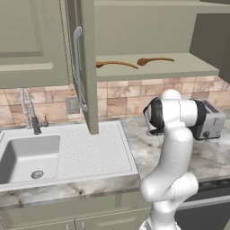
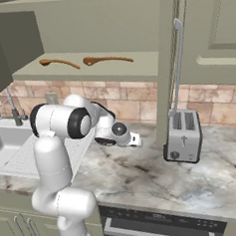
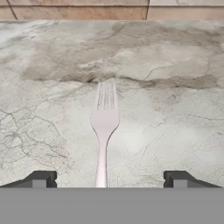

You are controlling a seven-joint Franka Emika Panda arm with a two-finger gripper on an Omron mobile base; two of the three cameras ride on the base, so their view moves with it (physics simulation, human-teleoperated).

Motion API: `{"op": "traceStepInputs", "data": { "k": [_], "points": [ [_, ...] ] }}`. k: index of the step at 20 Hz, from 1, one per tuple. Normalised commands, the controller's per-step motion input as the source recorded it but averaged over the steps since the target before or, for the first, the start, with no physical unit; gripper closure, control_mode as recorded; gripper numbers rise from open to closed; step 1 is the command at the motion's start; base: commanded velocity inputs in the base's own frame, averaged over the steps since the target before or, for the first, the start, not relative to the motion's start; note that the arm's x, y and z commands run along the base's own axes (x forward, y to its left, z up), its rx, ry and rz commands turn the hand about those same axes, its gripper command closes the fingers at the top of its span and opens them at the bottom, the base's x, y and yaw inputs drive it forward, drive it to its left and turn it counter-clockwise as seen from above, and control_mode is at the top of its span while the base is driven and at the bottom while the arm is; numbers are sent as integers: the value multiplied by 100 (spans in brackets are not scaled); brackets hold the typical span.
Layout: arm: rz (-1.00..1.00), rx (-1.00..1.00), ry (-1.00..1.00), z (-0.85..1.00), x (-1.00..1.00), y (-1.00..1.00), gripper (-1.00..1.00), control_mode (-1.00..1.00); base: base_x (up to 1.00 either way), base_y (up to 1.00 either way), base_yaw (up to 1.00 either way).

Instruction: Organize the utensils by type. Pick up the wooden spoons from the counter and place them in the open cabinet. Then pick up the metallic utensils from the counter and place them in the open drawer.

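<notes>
Jaws released, spread wide over a silver fork (image 3: 104,127) on the counter (image 3: 175,122).
Fork lies flat between the two finger tips (image 3: 41,179), untouched; handle end is cut off at the hand view's bottom. Gripper (image 2: 134,139) is largely hidden behind the wrist in base views. Both wooden spoons (image 1: 117,64) (image 1: 155,59) are seen on the open cabinet (image 1: 179,69) shelf, near its front edge.

Home kitchen: sink (image 1: 28,155), toaster (image 2: 183,136), wall cabs, stone counter (image 2: 144,180).

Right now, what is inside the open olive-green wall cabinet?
Two orange-brown wooden spoons lie side by side, apart, on the flat shelf of the olive-green wall cabinet. In the left base view the open door covers one spoon's end and the shelf's left part.
</notes>
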Motion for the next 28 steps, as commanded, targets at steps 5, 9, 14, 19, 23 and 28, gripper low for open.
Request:
{"op": "traceStepInputs", "data": {
  "k": [5, 9, 14, 19, 23, 28],
  "points": [
    [1, 0, 7, 0, 10, 0, -100, -100, 0, 0, 0],
    [0, 0, 8, 0, 14, 0, -100, -100, 0, 0, 0],
    [0, 0, 10, 0, 20, 0, -100, -100, 0, 0, 0],
    [0, 0, 5, -1, 18, 1, -100, -100, 0, 0, 0],
    [0, 0, 0, -3, 12, 8, -100, -100, 0, 0, 0],
    [0, 0, 2, -1, 9, 4, -100, -100, 0, 0, 0]
  ]
}}
